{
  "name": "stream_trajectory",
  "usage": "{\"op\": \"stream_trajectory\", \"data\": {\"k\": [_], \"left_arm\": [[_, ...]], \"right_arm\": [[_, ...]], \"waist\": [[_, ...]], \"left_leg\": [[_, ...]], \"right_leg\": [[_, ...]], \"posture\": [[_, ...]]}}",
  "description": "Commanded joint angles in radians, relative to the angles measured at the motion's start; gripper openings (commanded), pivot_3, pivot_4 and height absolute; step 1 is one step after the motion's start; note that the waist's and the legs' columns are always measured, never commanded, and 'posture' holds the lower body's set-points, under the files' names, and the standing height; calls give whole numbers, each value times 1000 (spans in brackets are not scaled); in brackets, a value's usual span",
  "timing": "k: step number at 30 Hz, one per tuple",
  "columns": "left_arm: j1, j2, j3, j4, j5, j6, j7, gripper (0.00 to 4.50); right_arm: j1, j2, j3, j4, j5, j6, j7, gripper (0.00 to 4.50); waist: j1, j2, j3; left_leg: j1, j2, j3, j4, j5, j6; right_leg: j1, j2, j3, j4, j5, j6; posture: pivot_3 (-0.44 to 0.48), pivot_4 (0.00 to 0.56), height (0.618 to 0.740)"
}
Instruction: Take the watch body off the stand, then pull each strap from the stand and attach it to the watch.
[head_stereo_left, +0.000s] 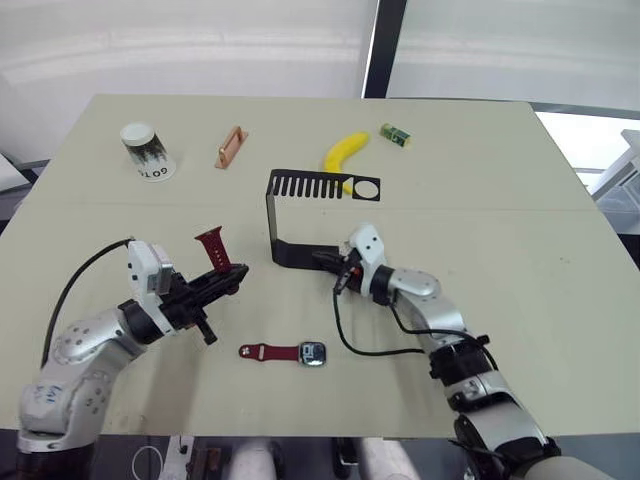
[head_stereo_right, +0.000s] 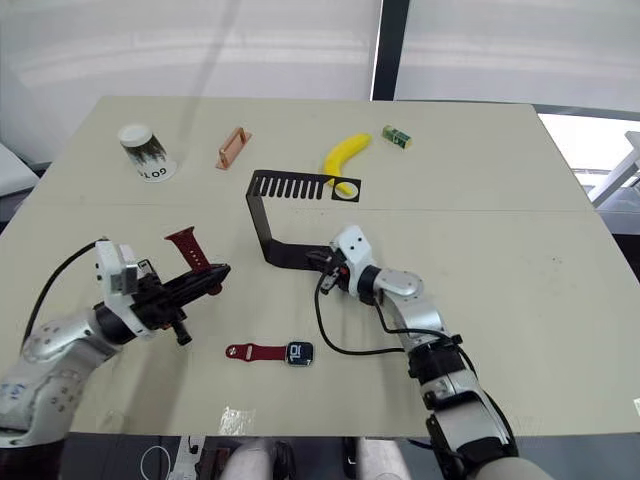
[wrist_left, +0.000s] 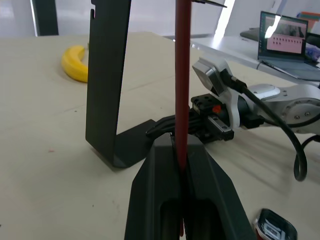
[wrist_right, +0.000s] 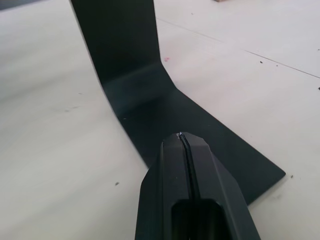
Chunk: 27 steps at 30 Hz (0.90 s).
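Observation:
The black stand (head_stereo_left: 275, 215) sits at mid-table, its comb-slotted top arm holding nothing. Left of it, my left gripper (head_stereo_left: 232, 275) is shut on a dark red strap (head_stereo_left: 212, 247), which stands upright between the fingers (wrist_left: 165, 155). The watch body (head_stereo_left: 312, 353) lies flat near the table's front edge. A second red strap (head_stereo_left: 268, 351) is joined to its left side. My right gripper (head_stereo_left: 325, 261) is shut with nothing in it, its tips (wrist_right: 182, 136) resting over the stand's flat base (wrist_right: 150, 100).
At the back of the table are a paper cup (head_stereo_left: 147, 150), a small copper-coloured piece (head_stereo_left: 231, 146), a banana (head_stereo_left: 346, 155) just behind the stand and a small green box (head_stereo_left: 395, 135). A black cable (head_stereo_left: 370, 350) loops by my right wrist.

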Motion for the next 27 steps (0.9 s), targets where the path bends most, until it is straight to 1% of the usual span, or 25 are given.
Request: {"op": "stream_trajectory", "data": {"k": [1,2,4,5,6,7,8,10,12,14,18,23,27], "left_arm": [[-50,36,12,21,-91,58,-82,0],[-67,46,5,35,-125,92,-110,0],[-94,62,-23,60,-154,133,-167,0],[-105,67,-35,70,-160,146,-189,0],[-123,64,-57,86,-152,145,-209,0],[-141,60,-78,102,-146,148,-225,0],[-156,54,-98,114,-135,142,-239,0],[-193,34,-138,136,-127,148,-258,0],[-227,17,-174,151,-126,164,-277,0],[-261,3,-224,147,-123,197,-284,0],[-306,-36,-291,133,-110,226,-276,0],[-372,-100,-353,142,-105,279,-235,0],[-404,-144,-375,139,-109,302,-223,0]], "right_arm": [[95,-97,-32,-268,143,108,140,859],[139,-126,-52,-337,184,140,153,1294],[232,-185,-115,-468,305,250,161,2296],[268,-208,-140,-516,355,295,162,2616],[307,-224,-174,-569,418,342,154,3101],[334,-228,-202,-605,479,389,135,3495],[352,-226,-225,-635,542,430,114,4170],[387,-217,-265,-700,673,501,51,4469],[414,-216,-293,-764,791,573,-13,4469],[435,-186,-316,-801,963,624,-132,4469],[441,-142,-314,-840,1142,637,-306,4469],[392,-117,-264,-847,1267,628,-449,4469],[359,-116,-226,-834,1285,623,-492,4469]], "waist": [[0,1,0],[0,1,1],[1,2,1],[1,2,1],[1,2,1],[-2,2,1],[-2,2,2],[-8,2,3],[-3,2,4],[-3,2,4],[-2,1,4],[-2,1,4],[-3,1,4]], "left_leg": [[0,0,0,0,0,0],[0,0,0,0,-1,0],[-1,0,-1,-1,-1,0],[-1,0,-1,-1,-1,0],[-1,0,-2,-2,-1,0],[-1,0,-2,-3,-1,0],[0,0,-1,-3,-1,-1],[1,0,-1,-5,-1,-1],[2,0,0,-6,0,-3],[2,-1,-1,-6,1,-4],[2,-2,-3,-7,2,-4],[1,-2,-3,-6,2,-3],[1,-2,-2,-6,2,-3]], "right_leg": [[0,0,0,0,0,0],[0,0,0,-1,0,0],[0,0,-1,-2,0,1],[0,0,-1,-2,0,1],[0,1,-1,-2,0,1],[0,1,-1,-2,0,1],[0,1,-1,-2,0,1],[0,1,-1,-4,0,1],[0,3,1,-4,-1,1],[1,3,2,-3,0,1],[1,3,2,-3,0,1],[1,3,3,-3,0,1],[1,4,3,-3,0,1]], "posture": [[0,150,729],[0,150,729],[0,150,729],[0,150,729],[0,150,729],[0,150,729],[0,150,729],[0,150,729],[0,150,729],[0,150,729],[0,150,729],[0,150,729],[0,150,729]]}}
